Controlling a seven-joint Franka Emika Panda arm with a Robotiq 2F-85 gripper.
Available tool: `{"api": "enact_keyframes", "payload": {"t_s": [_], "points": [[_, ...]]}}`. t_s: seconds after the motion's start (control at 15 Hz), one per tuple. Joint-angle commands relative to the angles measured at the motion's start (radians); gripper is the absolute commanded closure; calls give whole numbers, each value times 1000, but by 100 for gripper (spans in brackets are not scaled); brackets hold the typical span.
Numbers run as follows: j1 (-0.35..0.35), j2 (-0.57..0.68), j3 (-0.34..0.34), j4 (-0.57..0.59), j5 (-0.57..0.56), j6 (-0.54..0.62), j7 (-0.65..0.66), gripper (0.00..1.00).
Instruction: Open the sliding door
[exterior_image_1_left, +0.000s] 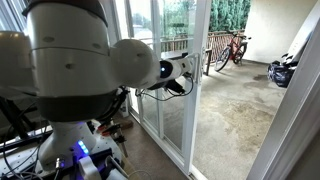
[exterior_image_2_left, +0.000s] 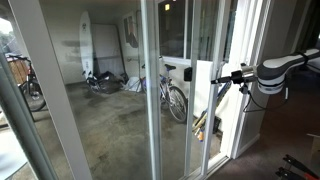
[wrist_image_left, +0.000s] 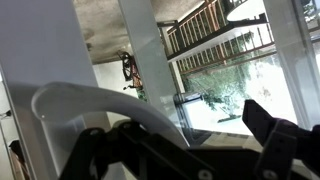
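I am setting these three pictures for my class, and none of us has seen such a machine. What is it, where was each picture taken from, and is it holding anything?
The machine is a white jointed robot arm, steered by a person. At its end sits a black two-fingered tool. Two pictures come from cameras standing apart from the robot, and both show the arm reaching to the tall glass sliding door in a white frame. The third comes from a camera on the wrist, so the tool's dark fingers fill its lower edge. There the door's white loop-shaped handle curves just before the tool. The fingers stand apart and seem to hold nothing. Beyond the glass lie a grey concrete patio and a bicycle.
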Motion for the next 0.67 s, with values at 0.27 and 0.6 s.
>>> {"api": "enact_keyframes", "payload": {"t_s": [0.27, 0.6], "points": [[-55, 104, 33, -71, 54, -2, 170, 0], [-48, 87, 59, -123, 69, 1, 304, 0]]}}
